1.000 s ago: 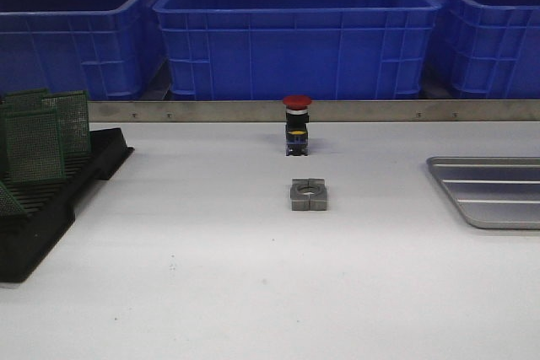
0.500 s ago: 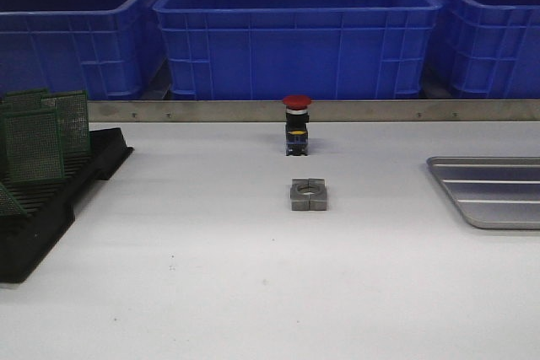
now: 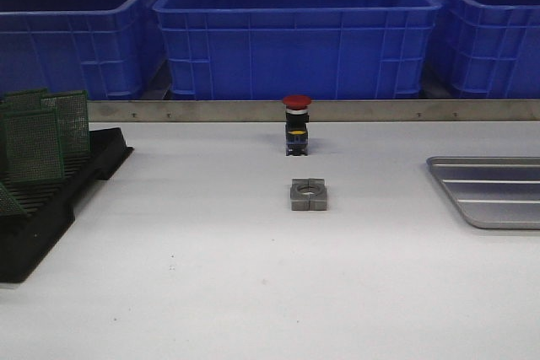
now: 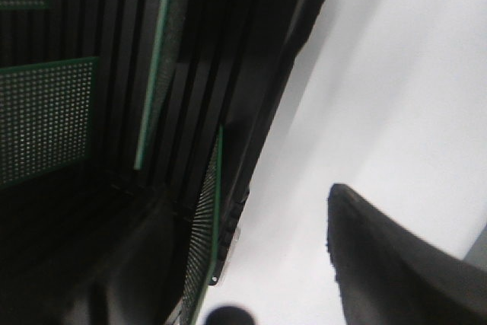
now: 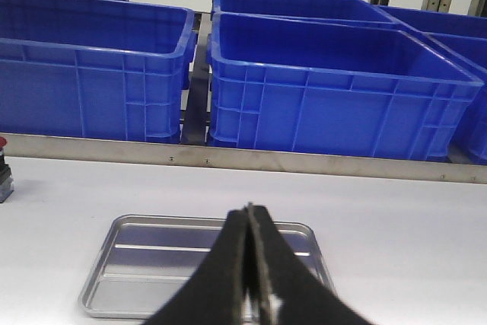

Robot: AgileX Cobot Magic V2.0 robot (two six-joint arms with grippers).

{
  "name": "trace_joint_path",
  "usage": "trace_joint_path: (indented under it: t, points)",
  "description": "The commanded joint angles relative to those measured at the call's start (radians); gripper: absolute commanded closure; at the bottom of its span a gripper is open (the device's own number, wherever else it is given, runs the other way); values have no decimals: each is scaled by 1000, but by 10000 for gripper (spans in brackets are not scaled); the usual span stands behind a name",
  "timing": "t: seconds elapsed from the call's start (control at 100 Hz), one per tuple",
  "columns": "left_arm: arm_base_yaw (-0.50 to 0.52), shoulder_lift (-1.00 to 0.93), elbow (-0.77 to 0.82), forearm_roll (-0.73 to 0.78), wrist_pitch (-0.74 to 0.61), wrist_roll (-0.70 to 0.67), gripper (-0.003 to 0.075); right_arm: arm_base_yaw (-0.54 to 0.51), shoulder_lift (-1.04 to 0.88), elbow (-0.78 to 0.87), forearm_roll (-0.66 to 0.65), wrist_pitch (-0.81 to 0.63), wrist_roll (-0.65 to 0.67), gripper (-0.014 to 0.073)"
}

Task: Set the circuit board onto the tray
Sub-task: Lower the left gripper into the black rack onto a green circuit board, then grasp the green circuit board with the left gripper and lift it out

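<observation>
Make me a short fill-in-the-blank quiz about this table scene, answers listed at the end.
1. The green circuit boards stand upright in a black slotted ____.
2. The push button has a ____ cap.
3. The metal tray holds ____ circuit boards.
4. The right hand has its fingers pressed ____.

Answers: rack; red; no; together

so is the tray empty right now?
Empty. In the right wrist view the tray shows only bare ridged metal where visible; the shut right gripper hides a strip. No circuit board on it.
</observation>
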Motion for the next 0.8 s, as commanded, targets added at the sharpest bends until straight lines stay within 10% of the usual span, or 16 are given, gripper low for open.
trace_joint_path:
  t: [0.0, 0.24, 0.49, 0.79]
  points:
    - [28, 0, -29, 10, -51, -3, 300, -4, -25, -13, -9, -85, 4, 708]
    - [76, 14, -29, 8, -76, -3, 337, -4, -25, -13, -9, -85, 4, 708]
    - [76, 14, -29, 8, -90, -3, 743, -4, -25, -13, -9, -85, 4, 708]
    - [76, -15, -41, 82, -56, -3, 741, -4, -25, -13, -9, -85, 4, 708]
